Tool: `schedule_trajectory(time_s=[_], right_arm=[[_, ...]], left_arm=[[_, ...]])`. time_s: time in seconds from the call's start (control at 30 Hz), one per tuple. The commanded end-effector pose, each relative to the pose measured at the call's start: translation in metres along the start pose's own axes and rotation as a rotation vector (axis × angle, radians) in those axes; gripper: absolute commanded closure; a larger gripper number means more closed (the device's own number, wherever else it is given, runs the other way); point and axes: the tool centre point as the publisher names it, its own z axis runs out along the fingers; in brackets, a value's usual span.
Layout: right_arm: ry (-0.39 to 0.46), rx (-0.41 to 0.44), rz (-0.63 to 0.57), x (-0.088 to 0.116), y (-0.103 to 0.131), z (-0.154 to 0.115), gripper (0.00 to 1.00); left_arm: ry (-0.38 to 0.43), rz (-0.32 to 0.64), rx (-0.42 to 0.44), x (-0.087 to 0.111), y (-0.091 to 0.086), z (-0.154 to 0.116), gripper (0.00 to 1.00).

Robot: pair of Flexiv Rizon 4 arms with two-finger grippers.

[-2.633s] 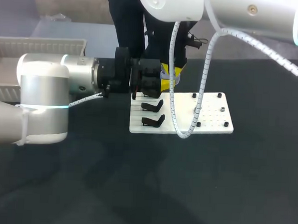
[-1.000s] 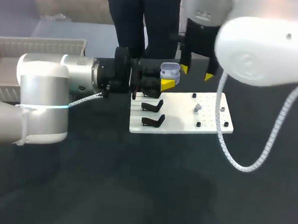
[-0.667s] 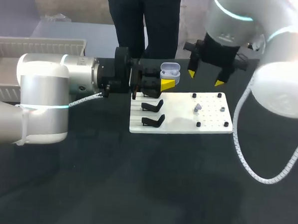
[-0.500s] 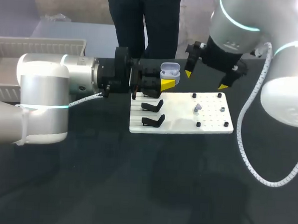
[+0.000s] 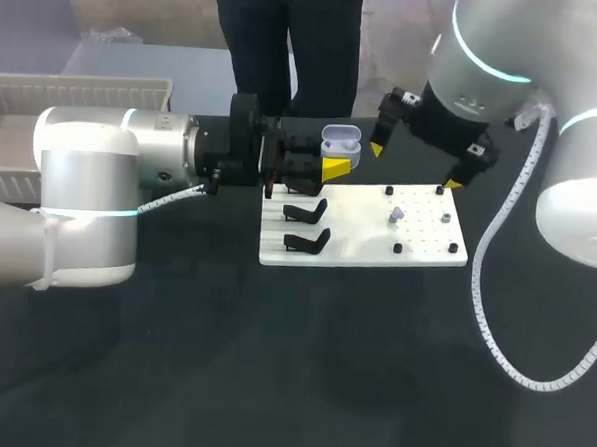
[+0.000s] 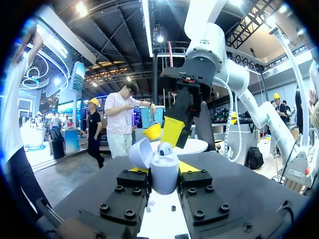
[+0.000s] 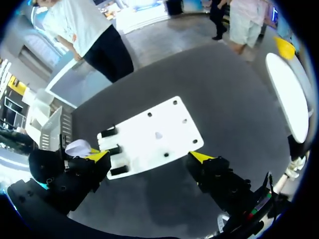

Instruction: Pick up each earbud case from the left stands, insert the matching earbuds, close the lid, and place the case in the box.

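Overhead first: earbud case pinched by its body in the left gripper, lid flipped open, held clear of the white plate at its eleven o'clock, presumably parked as a steady target for loading. At the plate's one o'clock, right gripper with fingers spread wide, nothing between them, likely lining up on the loose earbud near the plate's middle. Black stands bare at nine o'clock, box well off at ten. Left wrist now: case squeezed from both sides, what looks like one bud seated. Right wrist: tips splayed over the plate, earbud ahead between them, case at the gripper's ten o'clock.
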Motion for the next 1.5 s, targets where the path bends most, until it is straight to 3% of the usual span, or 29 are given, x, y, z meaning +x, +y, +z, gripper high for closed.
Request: schedule_trajectory(time_s=[0.03, 0.47, 1.1, 1.2, 1.3, 1.5], right_arm=[[-0.017, -0.022, 0.019, 0.000, -0.012, 0.021, 0.00], [0.034, 0.009, 0.022, 0.006, -0.020, 0.068, 0.00], [0.074, -0.004, 0.017, 0.015, -0.020, 0.108, 0.00], [0.079, -0.014, 0.017, 0.015, -0.019, 0.113, 0.05], [0.078, -0.019, 0.014, 0.014, -0.017, 0.117, 0.02], [0.081, -0.026, 0.015, 0.012, -0.015, 0.124, 0.22]], left_arm=[[-0.004, 0.004, -0.004, 0.001, -0.001, 0.000, 1.00], [-0.004, 0.004, -0.004, 0.001, -0.001, 0.000, 1.00], [-0.004, 0.004, -0.004, 0.001, -0.001, 0.000, 1.00], [-0.004, 0.004, -0.004, 0.001, -0.001, 0.000, 1.00], [-0.004, 0.004, -0.004, 0.001, -0.001, 0.000, 1.00], [-0.004, 0.004, -0.004, 0.001, -0.001, 0.000, 1.00]])
